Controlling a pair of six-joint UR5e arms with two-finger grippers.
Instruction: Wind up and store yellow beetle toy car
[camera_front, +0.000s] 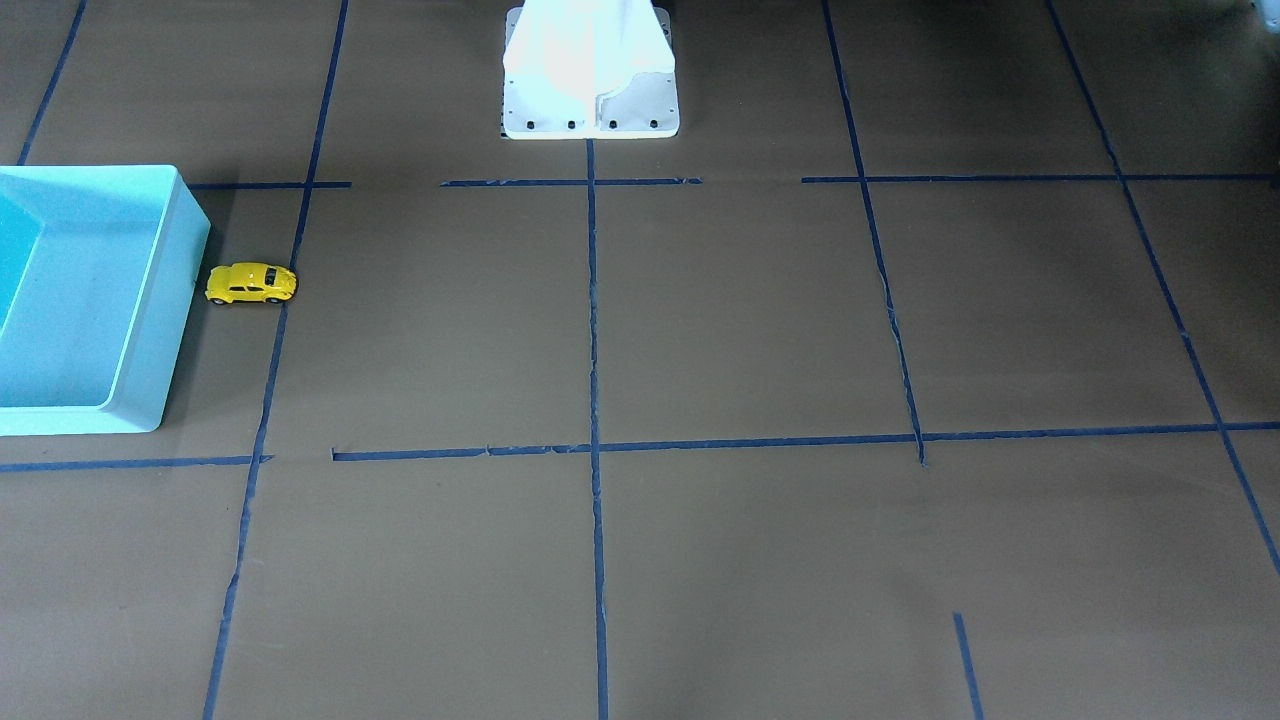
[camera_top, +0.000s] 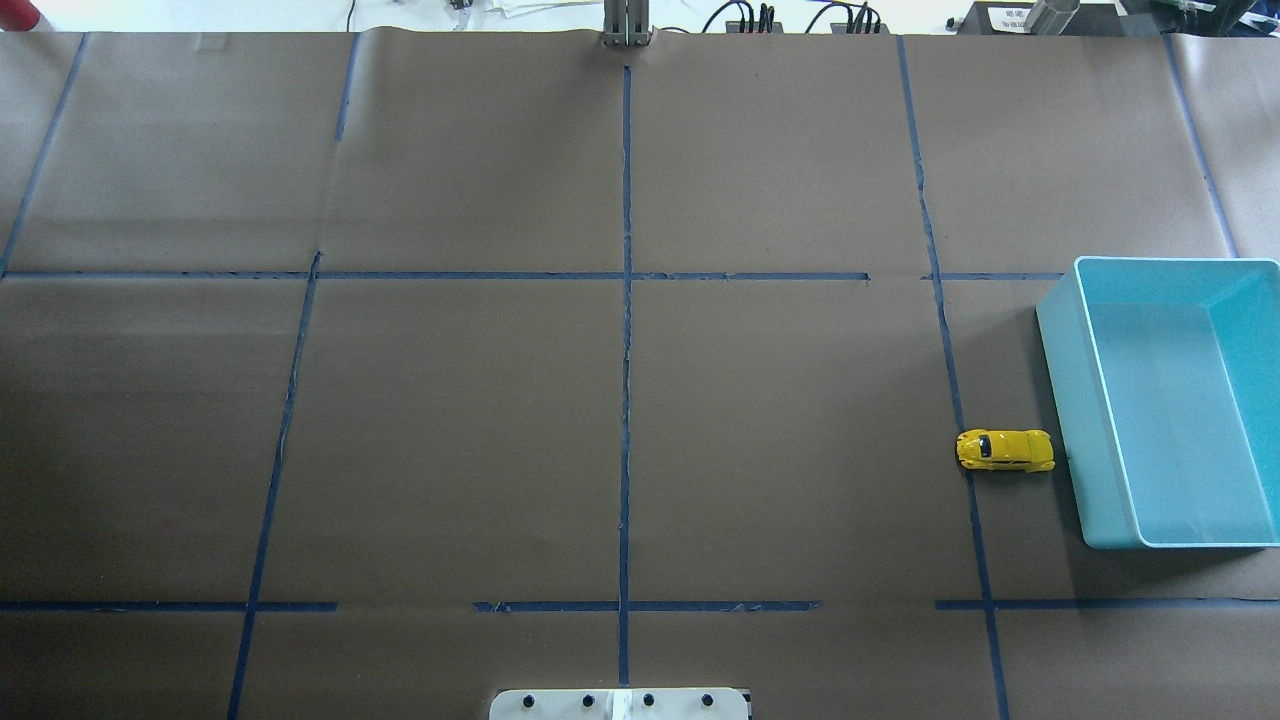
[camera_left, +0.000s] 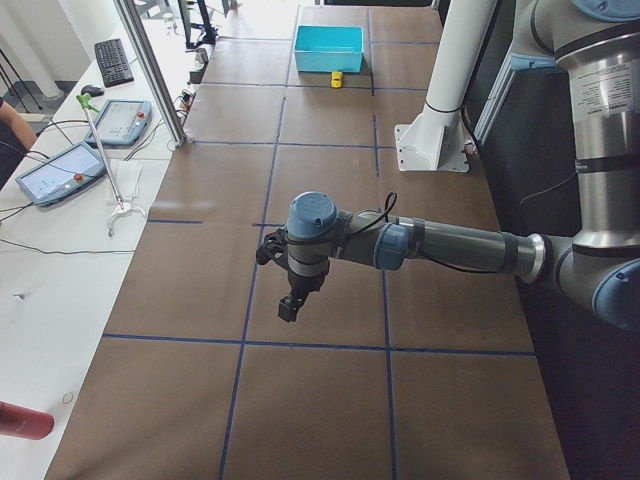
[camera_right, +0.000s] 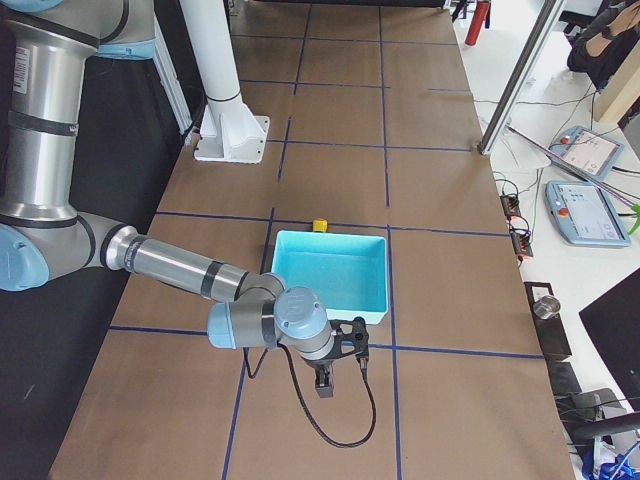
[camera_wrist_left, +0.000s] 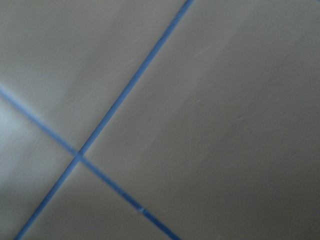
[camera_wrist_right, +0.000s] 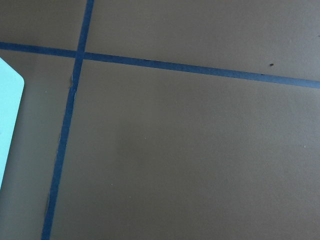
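Hanging over the brown surface (camera_front: 750, 320), the left gripper (camera_left: 290, 309) shows only from the side, so I cannot tell whether its fingers are spread or pressed together. Its arm reaches out low from the robot, well apart from everything else. The right gripper (camera_right: 324, 383) also points down above the surface, near a crossing of blue tape lines (camera_right: 389, 349), and the state of its fingers cannot be told either. It hangs near one long wall of the turquoise bin (camera_right: 330, 305). The yellow car (camera_top: 1004, 451) stands on its wheels just beside the bin's opposite long wall, outside it, with one end over a tape line.
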